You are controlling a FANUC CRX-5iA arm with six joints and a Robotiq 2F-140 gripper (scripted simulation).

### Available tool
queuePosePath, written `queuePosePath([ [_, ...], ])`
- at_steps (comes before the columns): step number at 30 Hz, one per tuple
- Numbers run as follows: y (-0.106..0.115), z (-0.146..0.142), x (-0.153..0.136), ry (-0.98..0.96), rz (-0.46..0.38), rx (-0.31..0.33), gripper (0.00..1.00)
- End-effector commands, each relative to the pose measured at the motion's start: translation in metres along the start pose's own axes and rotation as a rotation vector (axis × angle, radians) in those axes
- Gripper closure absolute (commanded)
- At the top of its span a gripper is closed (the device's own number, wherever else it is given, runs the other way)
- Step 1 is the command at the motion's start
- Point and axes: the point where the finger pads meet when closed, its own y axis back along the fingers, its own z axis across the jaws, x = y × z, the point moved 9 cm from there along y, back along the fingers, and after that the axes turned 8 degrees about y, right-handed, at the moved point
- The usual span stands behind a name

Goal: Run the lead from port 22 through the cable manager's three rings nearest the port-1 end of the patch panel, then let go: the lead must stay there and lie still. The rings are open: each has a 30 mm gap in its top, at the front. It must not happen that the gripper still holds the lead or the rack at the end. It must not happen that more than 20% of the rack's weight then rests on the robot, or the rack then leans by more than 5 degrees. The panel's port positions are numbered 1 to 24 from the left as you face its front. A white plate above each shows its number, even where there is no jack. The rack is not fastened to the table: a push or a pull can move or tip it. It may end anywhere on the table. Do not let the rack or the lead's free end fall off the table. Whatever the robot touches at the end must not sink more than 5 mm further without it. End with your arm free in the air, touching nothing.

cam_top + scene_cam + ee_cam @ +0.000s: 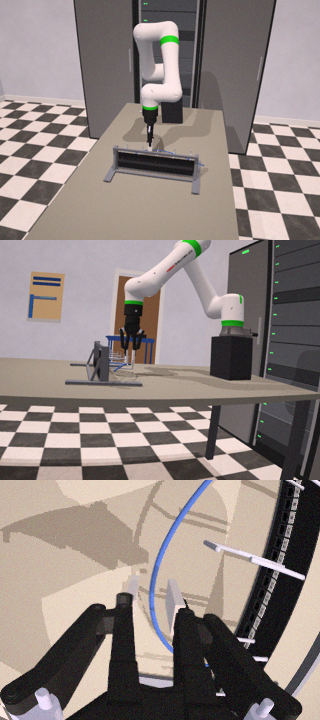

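Observation:
The gripper point(150, 148) point(130, 358) point(152, 596) points down in front of the rack, fingers part open. The blue lead point(165, 151) point(119, 367) point(159, 560) passes between the fingertips with space on both sides, not clamped. It curves forward from the panel, and its free end sticks out past the port-1 end, above the table. A ring point(250, 559) reaches out from the panel; in the wrist view the lead passes beyond its front tip. Whether the lead lies in the rings nearest port 1 cannot be told. The rack point(109, 175) point(104, 364) stands upright. Port numbers are unreadable.
The table point(144, 206) point(175, 392) carries the rack and the arm's black pedestal point(172, 113) point(230, 358). Several thin rings project from the rack's front, close to the fingers. The table's long edge lies beyond the rack's port-1 end.

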Motion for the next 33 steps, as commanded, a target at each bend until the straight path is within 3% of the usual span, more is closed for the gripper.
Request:
queuePosePath([
  [1, 0.0, 0.0, 0.0, 0.0, 0.0, 0.0, 0.8],
  [33, -0.01, 0.0, 0.0, 0.0, 0.0, 0.0, 0.8],
])
